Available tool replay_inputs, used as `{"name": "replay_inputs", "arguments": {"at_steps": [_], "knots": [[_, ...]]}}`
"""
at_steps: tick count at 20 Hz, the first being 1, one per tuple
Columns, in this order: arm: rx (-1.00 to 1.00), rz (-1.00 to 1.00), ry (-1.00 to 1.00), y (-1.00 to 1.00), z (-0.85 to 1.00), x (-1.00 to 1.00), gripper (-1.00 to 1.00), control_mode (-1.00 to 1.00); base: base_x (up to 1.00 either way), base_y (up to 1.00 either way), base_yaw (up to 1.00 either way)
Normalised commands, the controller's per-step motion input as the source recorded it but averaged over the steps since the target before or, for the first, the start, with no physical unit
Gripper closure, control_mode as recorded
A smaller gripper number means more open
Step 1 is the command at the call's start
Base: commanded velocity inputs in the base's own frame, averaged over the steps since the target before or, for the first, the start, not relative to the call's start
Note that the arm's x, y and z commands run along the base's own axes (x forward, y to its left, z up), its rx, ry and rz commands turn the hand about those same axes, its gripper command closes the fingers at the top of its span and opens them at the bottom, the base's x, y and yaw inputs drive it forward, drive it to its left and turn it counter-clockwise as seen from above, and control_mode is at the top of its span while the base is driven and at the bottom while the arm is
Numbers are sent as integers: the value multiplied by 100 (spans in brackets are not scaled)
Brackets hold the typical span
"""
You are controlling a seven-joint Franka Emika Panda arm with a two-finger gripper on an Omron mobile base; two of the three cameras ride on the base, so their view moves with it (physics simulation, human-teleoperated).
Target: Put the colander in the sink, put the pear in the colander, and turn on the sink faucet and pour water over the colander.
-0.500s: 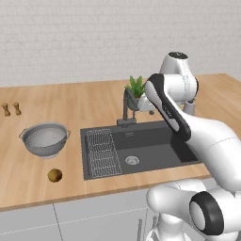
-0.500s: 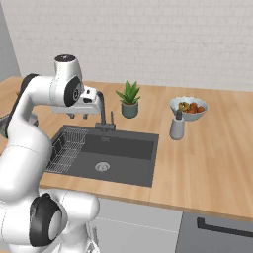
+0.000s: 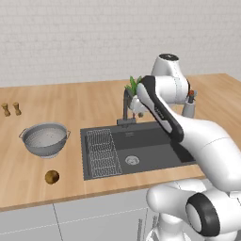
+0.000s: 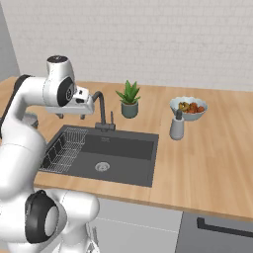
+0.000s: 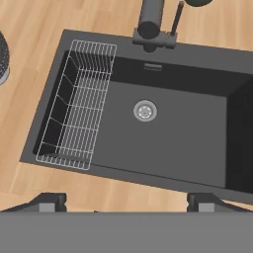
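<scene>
Colander (image 3: 45, 140) sits on the wooden counter (image 3: 70, 101) well off to the left of my fingers, the pear (image 3: 52, 177) just in front of it, both untouched. Next comes the wire rack (image 5: 76, 104), then the bare sink (image 5: 183, 128) directly below my gripper (image 5: 126, 201), whose fingertips (image 5: 49, 201) are spread wide, grasping nothing. The sink faucet (image 5: 150, 22) stands beyond. I judge I'm at the first step; next I must swing left and descend onto the colander's rim.

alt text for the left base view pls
White robot arm reaches over a dark sink beside the faucet; on the wooden counter to the left sit a grey colander and a small pear.
</scene>
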Motion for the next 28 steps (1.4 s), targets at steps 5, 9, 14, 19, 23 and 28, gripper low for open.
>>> {"name": "replay_inputs", "arguments": {"at_steps": [5,9,14,19,23,28], "knots": [[0,-1,0,77,-18,0,-100,-100,0,0,0],[0,0,0,85,-23,0,-100,-100,0,0,0],[0,0,3,75,-22,1,-100,-100,0,0,0],[0,0,1,66,-13,12,-100,-100,0,0,0],[0,0,0,57,-11,31,-100,-100,0,0,0],[0,-3,0,58,-6,43,-100,-100,0,0,0]]}}
